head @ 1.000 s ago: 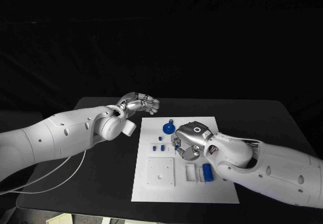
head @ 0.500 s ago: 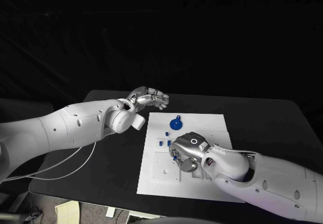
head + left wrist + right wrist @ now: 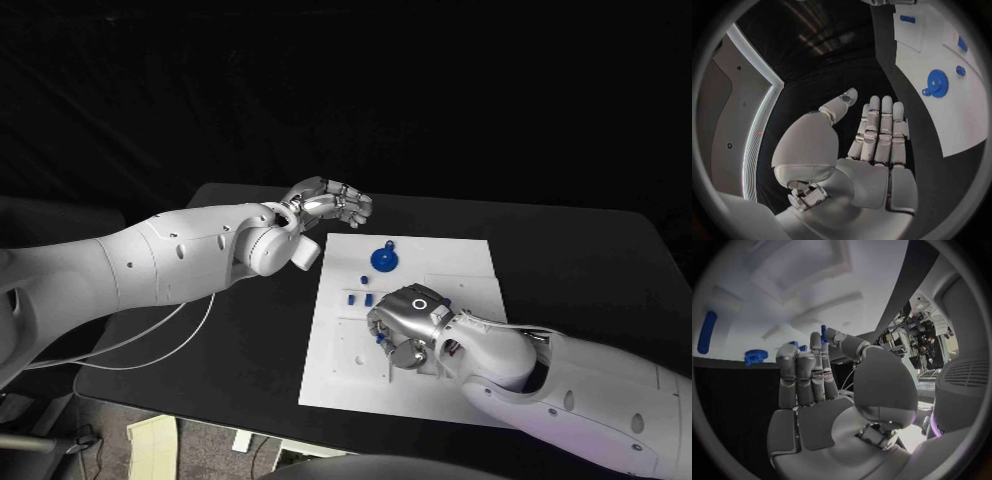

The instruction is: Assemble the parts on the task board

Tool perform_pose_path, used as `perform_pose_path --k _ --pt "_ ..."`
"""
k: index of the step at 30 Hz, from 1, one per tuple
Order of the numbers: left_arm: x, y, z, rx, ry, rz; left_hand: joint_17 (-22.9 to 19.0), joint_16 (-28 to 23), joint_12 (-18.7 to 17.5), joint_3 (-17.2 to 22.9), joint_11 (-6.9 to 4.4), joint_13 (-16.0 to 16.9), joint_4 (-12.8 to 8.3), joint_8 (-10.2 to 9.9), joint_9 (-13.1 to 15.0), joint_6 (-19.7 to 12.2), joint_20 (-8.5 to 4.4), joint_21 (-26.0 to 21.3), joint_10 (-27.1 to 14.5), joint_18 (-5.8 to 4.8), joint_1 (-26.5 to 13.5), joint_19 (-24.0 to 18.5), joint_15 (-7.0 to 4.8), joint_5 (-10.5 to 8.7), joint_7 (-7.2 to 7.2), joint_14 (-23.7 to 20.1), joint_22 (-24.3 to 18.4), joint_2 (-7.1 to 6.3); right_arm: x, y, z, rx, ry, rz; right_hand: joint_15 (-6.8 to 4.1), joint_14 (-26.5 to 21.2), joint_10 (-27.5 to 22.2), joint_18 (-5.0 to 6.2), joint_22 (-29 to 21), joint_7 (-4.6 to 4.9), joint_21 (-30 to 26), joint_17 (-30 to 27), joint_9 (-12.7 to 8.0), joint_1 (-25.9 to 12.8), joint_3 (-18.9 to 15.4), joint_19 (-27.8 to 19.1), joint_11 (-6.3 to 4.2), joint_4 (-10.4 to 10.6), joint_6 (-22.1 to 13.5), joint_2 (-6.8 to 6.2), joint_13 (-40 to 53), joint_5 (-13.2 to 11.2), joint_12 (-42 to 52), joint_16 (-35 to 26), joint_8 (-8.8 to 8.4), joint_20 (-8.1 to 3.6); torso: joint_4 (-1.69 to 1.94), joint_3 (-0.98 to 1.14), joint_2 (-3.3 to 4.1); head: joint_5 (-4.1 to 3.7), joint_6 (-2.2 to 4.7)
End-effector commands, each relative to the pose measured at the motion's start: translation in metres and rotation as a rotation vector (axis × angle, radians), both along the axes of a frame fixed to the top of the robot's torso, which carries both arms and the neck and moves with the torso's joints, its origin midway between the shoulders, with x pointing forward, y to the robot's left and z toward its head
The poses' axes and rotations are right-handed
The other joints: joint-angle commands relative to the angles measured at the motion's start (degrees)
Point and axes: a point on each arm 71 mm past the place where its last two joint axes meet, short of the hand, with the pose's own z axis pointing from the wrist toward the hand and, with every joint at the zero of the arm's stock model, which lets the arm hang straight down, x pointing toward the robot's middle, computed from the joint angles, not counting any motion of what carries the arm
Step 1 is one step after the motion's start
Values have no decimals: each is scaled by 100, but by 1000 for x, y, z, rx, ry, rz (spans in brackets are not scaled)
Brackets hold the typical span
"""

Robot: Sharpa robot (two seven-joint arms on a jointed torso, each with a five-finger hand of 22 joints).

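Over the middle of the task board the right hand hangs low, palm down, with small blue parts just beside it and one blue piece peeking out between its fingers. From the right wrist view its fingers stand straight and close together, the thumb against a fingertip, and a small blue piece sits between them, so it looks closed and holding. That flat, low pose suits a hand about to place a small part or press it home.

Beyond the board's far-left corner the left hand is held above the black table, off the white plate. In the left wrist view its fingers are extended side by side and hold nothing; in the head view they seem a little more curled, but empty all the same. Parked there, it probably keeps out of the working hand's way.

A blue gear lies flat on the far part of the board, apart from both hands, and reads as not yet fitted. Most of the assembly appears still to do
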Motion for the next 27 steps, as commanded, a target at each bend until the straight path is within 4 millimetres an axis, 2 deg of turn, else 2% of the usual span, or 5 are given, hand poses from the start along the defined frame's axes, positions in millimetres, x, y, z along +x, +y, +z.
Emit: perform_pose_path --k 1,9,27 --pt "0 -2 1 -11 -2 -6 5 -20 20 -20 2 -8 -5 25 -6 -28 42 -26 2 82 42 -17 50 26 11 1 5 21 1 0 -2 -31 -12 7 -37 -5 31 657 8 13 34 6 8 57 13 20 19 6 21 21 2 34 -18 -34 39 -17 -2 -1 -3 20 -18" --pt "0 -2 1 -11 -1 -7 7 -26 19 -21 2 -10 -3 25 -6 -30 43 -29 0 83 42 -17 51 26 12 2 6 21 3 -1 -7 -39 -11 -6 -37 -4 32 657 9 13 34 8 10 58 13 19 19 4 21 23 4 33 -20 -35 38 -18 0 1 -1 52 -69" --pt "0 -2 1 -11 1 -10 10 -40 17 -23 4 -15 1 24 -8 -35 46 -36 -2 84 43 -19 53 26 13 3 10 21 2 3 -8 -35 -10 -3 -36 -2 34 657 11 14 34 14 13 59 16 17 19 5 19 27 8 26 -25 -39 36 -19 1 0 -2 55 -99"
